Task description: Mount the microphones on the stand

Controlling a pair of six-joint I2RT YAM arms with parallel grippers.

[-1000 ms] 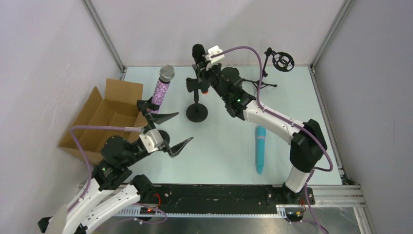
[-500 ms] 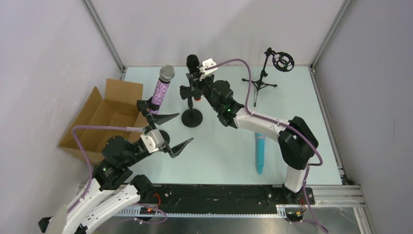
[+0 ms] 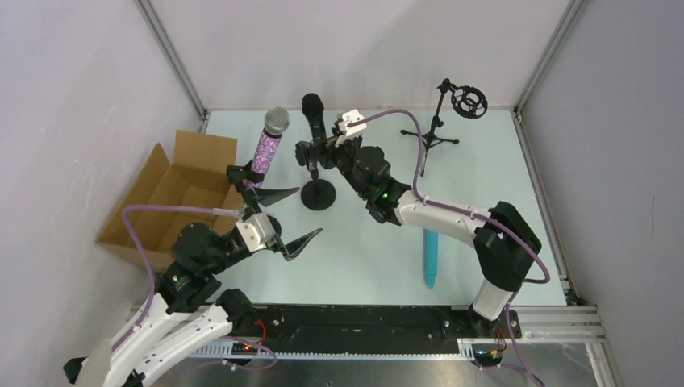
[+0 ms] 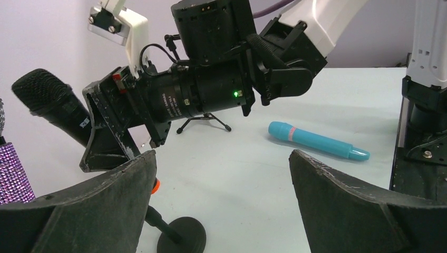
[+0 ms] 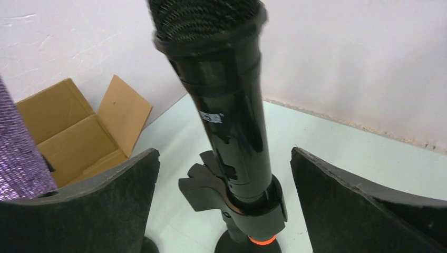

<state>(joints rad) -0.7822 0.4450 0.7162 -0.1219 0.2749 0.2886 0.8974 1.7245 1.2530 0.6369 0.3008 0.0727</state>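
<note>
Around the black mic [image 5: 232, 121] in its stand [image 3: 319, 194], the right gripper [image 5: 224, 153] is spread apart; brushing it on withdrawal could topple both.

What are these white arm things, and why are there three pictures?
They are two robot arms, each ending in a two-finger pincher called a gripper. One picture looks down from above; the other two come from small cameras on the wrists. The left gripper is open and holds nothing. The right gripper is open too, its fingers either side of the black microphone, which sits clipped on a round-footed stand. A purple glitter microphone stands up nearby. A light blue microphone lies flat on the table. There is also a cardboard box and a small tripod stand.
</note>
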